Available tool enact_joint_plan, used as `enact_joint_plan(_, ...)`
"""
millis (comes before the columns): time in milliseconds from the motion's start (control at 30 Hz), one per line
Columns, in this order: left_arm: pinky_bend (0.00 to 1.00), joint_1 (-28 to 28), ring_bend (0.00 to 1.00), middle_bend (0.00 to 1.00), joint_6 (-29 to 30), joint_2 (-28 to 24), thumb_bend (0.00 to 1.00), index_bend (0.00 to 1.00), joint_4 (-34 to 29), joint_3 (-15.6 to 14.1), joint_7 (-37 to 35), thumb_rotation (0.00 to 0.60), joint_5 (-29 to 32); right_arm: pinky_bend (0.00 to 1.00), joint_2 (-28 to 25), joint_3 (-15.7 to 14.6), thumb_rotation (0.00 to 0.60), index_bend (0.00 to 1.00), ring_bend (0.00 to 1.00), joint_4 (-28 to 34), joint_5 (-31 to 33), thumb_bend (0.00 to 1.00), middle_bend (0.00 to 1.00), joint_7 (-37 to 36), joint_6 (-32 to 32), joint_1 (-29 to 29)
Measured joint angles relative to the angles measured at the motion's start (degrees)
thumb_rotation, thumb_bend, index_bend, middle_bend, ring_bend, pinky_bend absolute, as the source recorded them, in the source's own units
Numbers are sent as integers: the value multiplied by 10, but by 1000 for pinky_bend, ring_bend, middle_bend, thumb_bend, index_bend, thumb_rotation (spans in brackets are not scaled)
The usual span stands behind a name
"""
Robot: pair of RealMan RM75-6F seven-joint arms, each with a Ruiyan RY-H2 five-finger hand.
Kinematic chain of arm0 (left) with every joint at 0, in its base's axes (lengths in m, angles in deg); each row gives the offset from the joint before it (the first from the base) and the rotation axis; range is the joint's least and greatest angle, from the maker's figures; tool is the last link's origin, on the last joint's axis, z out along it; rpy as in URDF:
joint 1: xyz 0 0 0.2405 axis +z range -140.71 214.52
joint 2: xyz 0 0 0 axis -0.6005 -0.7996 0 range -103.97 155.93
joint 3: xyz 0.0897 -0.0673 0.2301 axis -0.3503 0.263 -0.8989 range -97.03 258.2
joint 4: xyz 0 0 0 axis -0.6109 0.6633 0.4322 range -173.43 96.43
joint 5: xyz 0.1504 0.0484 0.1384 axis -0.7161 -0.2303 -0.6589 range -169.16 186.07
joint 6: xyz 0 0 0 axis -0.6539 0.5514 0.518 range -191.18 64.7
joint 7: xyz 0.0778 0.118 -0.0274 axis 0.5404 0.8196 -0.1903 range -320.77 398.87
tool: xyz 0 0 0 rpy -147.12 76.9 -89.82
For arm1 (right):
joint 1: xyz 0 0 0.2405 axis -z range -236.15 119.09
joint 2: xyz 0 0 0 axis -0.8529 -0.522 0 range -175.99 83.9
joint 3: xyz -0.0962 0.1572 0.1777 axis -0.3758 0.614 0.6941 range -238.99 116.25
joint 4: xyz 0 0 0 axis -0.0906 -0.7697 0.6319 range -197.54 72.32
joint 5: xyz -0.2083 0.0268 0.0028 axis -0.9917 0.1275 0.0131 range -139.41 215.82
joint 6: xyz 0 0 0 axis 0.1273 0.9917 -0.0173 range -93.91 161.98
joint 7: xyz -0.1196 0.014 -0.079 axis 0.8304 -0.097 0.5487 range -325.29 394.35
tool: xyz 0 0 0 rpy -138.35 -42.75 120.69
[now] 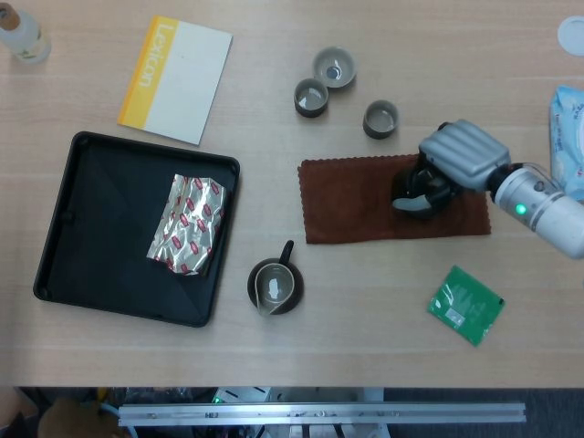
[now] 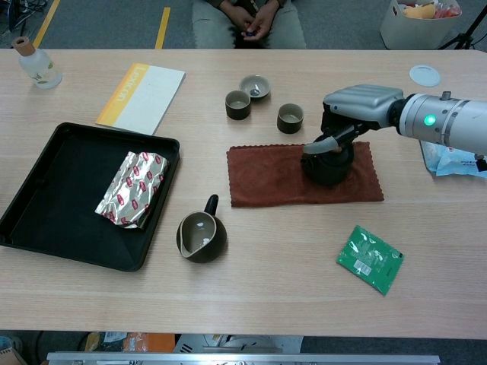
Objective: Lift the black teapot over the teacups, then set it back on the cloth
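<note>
Black teapot, rust-brown cloth, silver hand, green packet.

Table: light wood-grain top, spanning both views, evenly lit with soft shadows. Metal rail: silver, ran along the table's near edge in the head view. Floor: grey, beyond the far edge in the chest view, marked with yellow tape lines. Seated person: at the far side, hands clasped. Bin: pale, stood on the floor at far right, holding mixed items.
</note>
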Motion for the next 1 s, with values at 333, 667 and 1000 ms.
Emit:
enact_joint_plan(333, 66, 2, 98, 149, 2, 0, 251, 148, -1, -1, -2, 600, -2, 331, -18, 3, 142, 959, 908, 17, -3, 319, 937, 8, 11, -1)
enact_joint_plan(667, 66, 3, 98, 152, 5, -3, 251, 149, -3, -1, -5, 600, -4, 331, -19, 4, 140, 959, 909, 18, -1, 452, 937, 14, 19, 0)
enact_joint_plan(1000, 66, 1, 99, 152, 3, -3, 251, 149, -2, 0, -8, 600, -5, 331, -28, 9, 160, 959, 909, 20, 1, 588, 938, 27, 26, -2)
